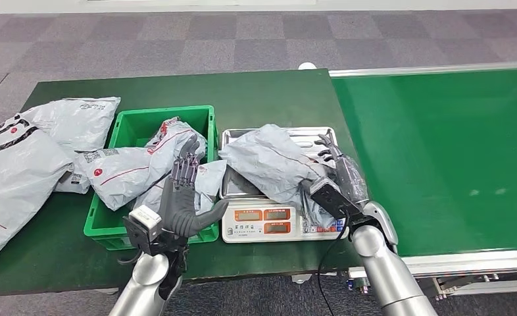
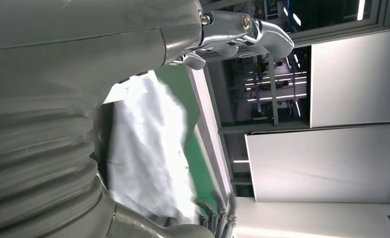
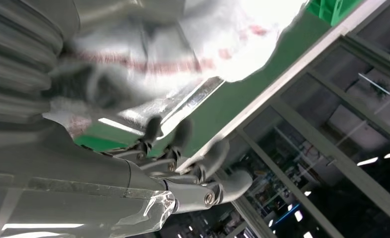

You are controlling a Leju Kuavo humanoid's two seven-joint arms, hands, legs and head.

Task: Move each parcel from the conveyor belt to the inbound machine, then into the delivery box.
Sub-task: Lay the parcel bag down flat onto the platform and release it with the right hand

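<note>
A grey parcel lies crumpled on the steel tray of the inbound machine, a scale with orange displays; its front edge hangs over the keypad to the right of them. My right hand lies at the parcel's right edge with its fingers stretched out and apart, gripping nothing. In the right wrist view its fingers reach past the parcel over the tray. My left hand is raised with an open palm in front of the green delivery box, which holds several grey parcels. The left wrist view looks past that hand at a pale parcel.
The green conveyor belt runs along the right with no parcel on it. More grey parcels are piled on the dark green table left of the box. Carpeted floor lies beyond the table.
</note>
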